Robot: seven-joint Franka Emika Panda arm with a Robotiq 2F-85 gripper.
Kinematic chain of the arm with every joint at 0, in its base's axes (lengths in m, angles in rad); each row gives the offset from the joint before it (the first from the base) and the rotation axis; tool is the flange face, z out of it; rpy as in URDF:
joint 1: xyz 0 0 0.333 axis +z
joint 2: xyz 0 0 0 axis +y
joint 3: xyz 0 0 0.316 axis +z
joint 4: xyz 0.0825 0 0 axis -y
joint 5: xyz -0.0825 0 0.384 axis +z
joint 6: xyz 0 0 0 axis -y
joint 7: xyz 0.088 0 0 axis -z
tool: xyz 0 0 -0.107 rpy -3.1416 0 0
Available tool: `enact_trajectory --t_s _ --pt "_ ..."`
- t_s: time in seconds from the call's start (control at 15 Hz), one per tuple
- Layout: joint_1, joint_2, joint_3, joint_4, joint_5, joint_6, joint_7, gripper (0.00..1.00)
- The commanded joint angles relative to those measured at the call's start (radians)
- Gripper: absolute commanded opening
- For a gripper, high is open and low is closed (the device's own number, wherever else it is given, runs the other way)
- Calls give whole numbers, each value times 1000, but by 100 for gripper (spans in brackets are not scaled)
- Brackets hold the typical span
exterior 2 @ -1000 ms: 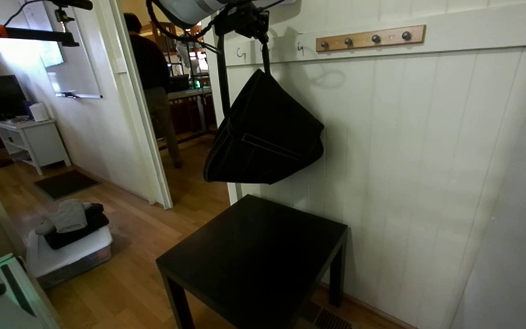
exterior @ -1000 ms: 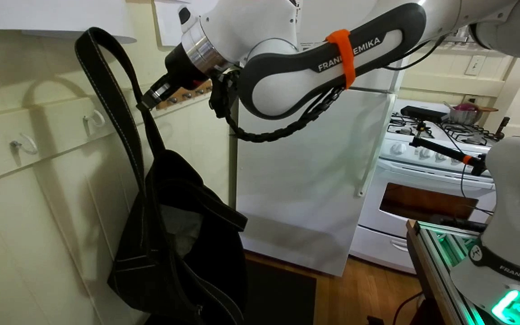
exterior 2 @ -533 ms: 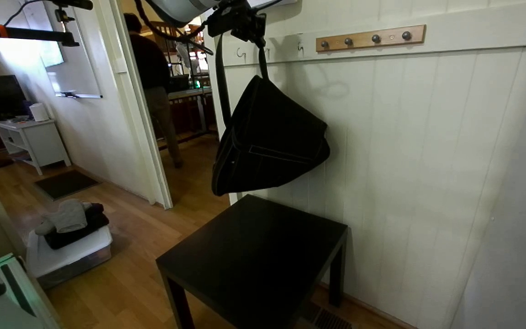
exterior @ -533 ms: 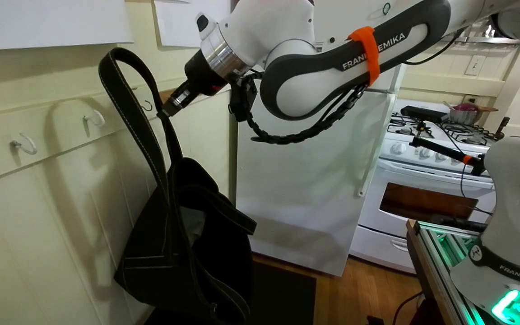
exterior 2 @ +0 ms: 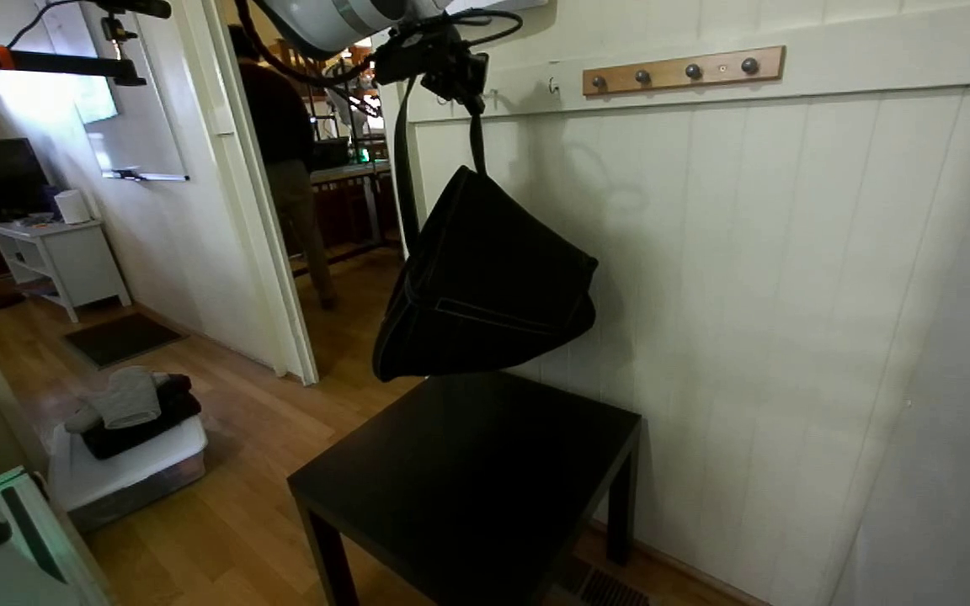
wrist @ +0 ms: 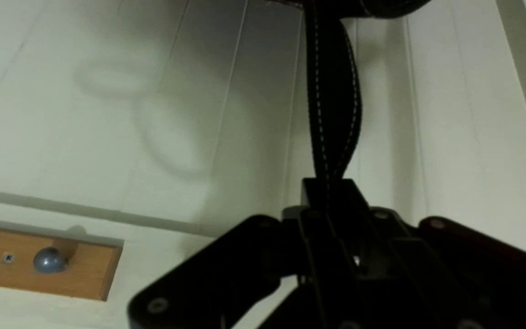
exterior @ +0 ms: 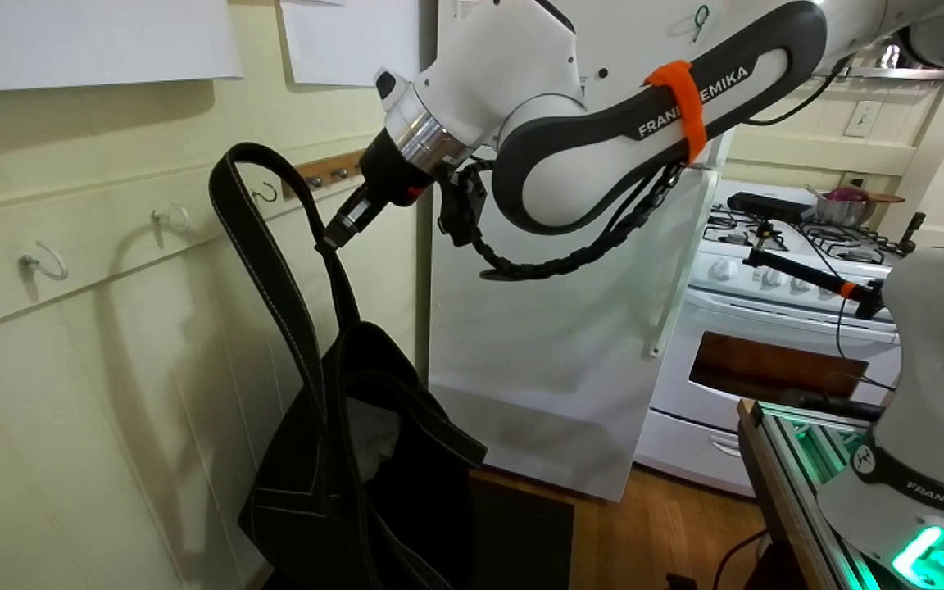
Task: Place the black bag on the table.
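We see the claw [exterior: 333, 239] pinching one side of a long strap [exterior: 265, 270], whose loop arches above it. In the wrist view the strap narrows right into that grip. The bag [exterior 2: 493, 278] hangs tilted beneath the claw, its mouth gaping in an exterior view; something grey shows inside, and we cannot tell what.

Lower than both claw and bag stands the black worktop [exterior 2: 477, 471]. The bag's underside hides its far corner from us, and we cannot tell whether the two touch.

Alongside the claw runs a pale wall [exterior 2: 788, 252], with hooks [exterior: 46, 262] and a wooden rail [exterior 2: 666, 74] of knobs near the claw's height. To the claw's right in an exterior view we find the fridge [exterior: 537, 344] and, farther off, the stove [exterior: 783, 328]. Left of the claw and well below it in an exterior view, cloths [exterior 2: 131, 400] lie on a box [exterior 2: 127, 492] on the floor [exterior 2: 241, 471]; a person [exterior 2: 279, 118] stands farther back, also left of the claw.
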Motion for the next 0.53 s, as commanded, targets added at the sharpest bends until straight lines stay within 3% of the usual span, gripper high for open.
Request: enact_trajectory --t_s 0.0,0.47 --pt "-143 -12 140 -24 28 7 -16 4" --pt "-277 55 259 -11 79 15 -56 4"
